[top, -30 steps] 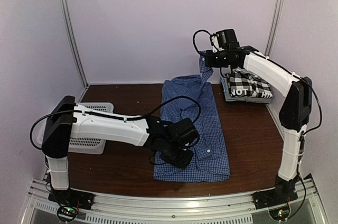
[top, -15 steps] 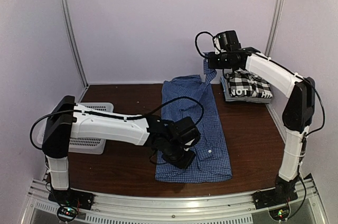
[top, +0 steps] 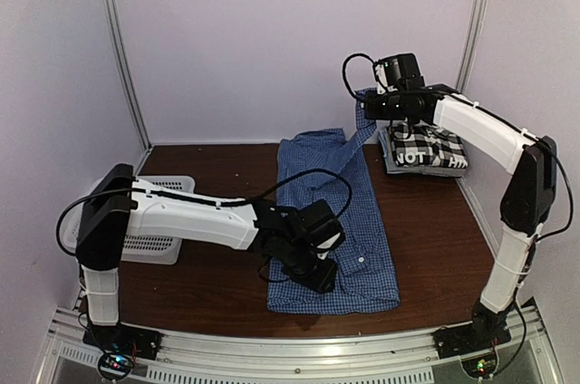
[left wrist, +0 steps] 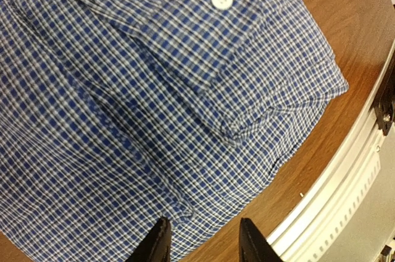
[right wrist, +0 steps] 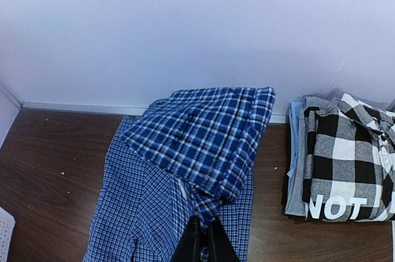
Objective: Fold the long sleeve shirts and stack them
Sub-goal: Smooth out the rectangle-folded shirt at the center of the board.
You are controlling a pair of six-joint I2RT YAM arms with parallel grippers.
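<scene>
The blue fine-checked shirt (top: pixel 353 212) lies lengthwise on the middle of the table. My left gripper (top: pixel 313 266) hovers over its near left hem, open, with nothing between its fingertips (left wrist: pixel 159 243); shirt hem (left wrist: pixel 154 89) and bare wood show below. My right gripper (top: pixel 370 110) is raised at the back, shut on a bunched piece of the blue shirt (right wrist: pixel 197 138) that hangs from it. The black-and-white checked shirt (top: pixel 426 144) with white lettering lies folded at the back right, also seen in the right wrist view (right wrist: pixel 345 163).
A white mesh basket (top: pixel 149 244) stands at the left edge, behind the left arm. Grey and light blue folded cloth (right wrist: pixel 296 175) lies under the black-and-white shirt. A metal rail (left wrist: pixel 333 200) runs along the table's near edge. Walls close the back and sides.
My left gripper has opened and let go of the blue shirt's near hem. My right gripper has moved a little right and up with the cloth it holds.
</scene>
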